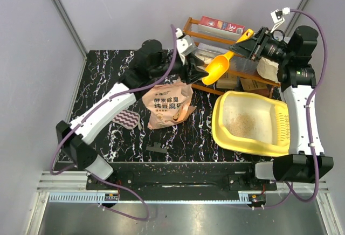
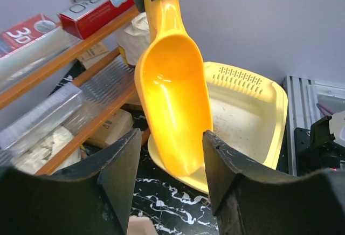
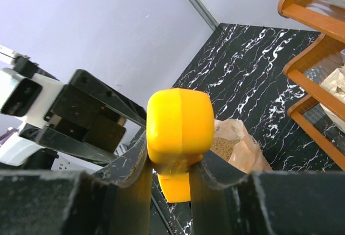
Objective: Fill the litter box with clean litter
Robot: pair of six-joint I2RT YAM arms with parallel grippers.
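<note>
The yellow litter box (image 1: 222, 130) sits at the right of the table with a thin patch of beige litter (image 1: 243, 122) inside; it also shows in the left wrist view (image 2: 269, 92). The peach-orange litter bag (image 1: 167, 105) stands at the centre, its mouth open with granules showing (image 3: 223, 146). My right gripper (image 1: 245, 43) is shut on the handle of the yellow-orange scoop (image 1: 215, 69), held in the air between bag and box. The scoop bowl (image 2: 172, 100) looks empty. My left gripper (image 1: 190, 69) hovers by the scoop bowl with its jaws apart (image 2: 171, 154); a bit of bag edge (image 2: 143, 226) shows below them.
A wooden rack (image 1: 213, 41) with boxes and clear packets stands at the back behind the scoop. A white sack (image 1: 267, 68) sits by the right arm. A striped pad (image 1: 128, 120) and a small dark piece (image 1: 156, 149) lie on the black marble table.
</note>
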